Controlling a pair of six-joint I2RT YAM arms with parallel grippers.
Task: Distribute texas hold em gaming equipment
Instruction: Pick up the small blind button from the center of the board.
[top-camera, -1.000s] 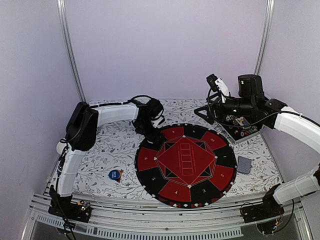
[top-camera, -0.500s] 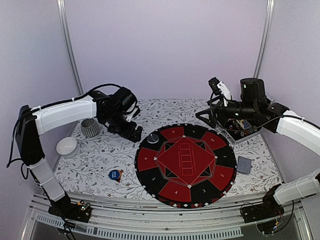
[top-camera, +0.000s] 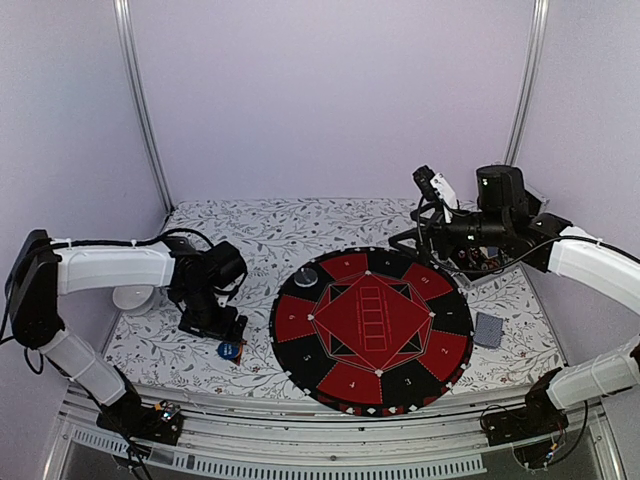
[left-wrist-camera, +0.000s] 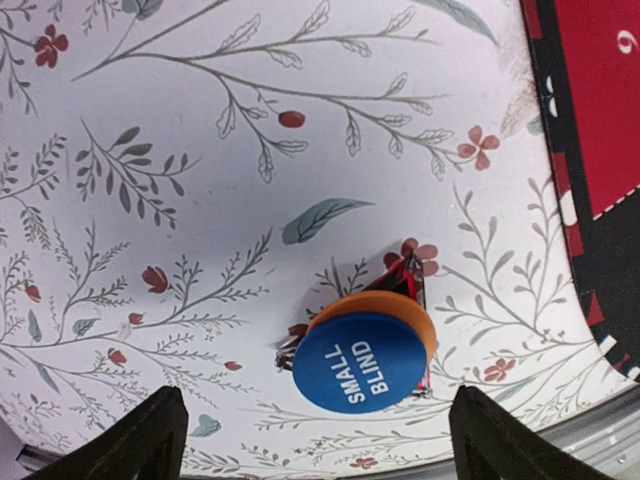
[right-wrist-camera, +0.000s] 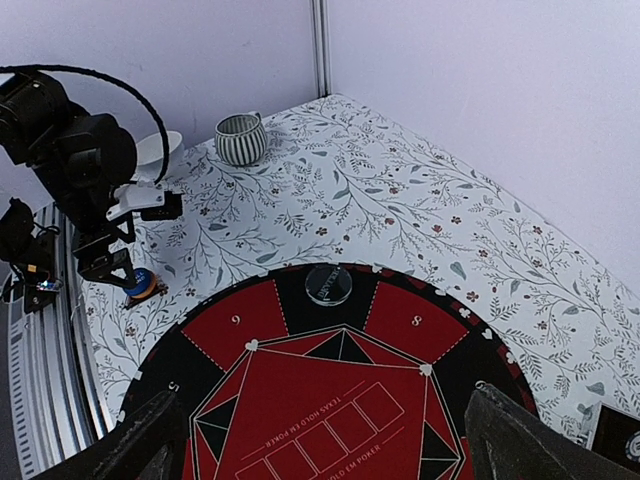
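Floral-cloth table (top-camera: 250, 230) carries big round red/black mat (top-camera: 372, 330), centre-right. L arm reaches across near-left corner, left gripper (top-camera: 218, 328) pointing down over the disc pile on cloth, just left of mat; jaws spread wide, gripping nothing, fingers (left-wrist-camera: 140, 445) flanking the pile in wrist view. R arm hangs above far-right side, right gripper (right-wrist-camera: 335, 445) also spread wide, nothing held, looking down on mat. Tray (top-camera: 480, 262) sits far right beside mat, mostly hidden by R arm, contents unclear. White bowl (top-camera: 130, 297) at left edge, striped cup (right-wrist-camera: 240, 138) near it. Card stack (top-camera: 488, 329), grey-blue backs up, lies on cloth just right of mat. Dark disc (right-wrist-camera: 327, 284) rests on mat's far-left black rim segment. Blue disc (left-wrist-camera: 360, 360) marked SMALL BLIND lies on orange disc (left-wrist-camera: 425, 325), both atop black-red triangle (left-wrist-camera: 410, 272).
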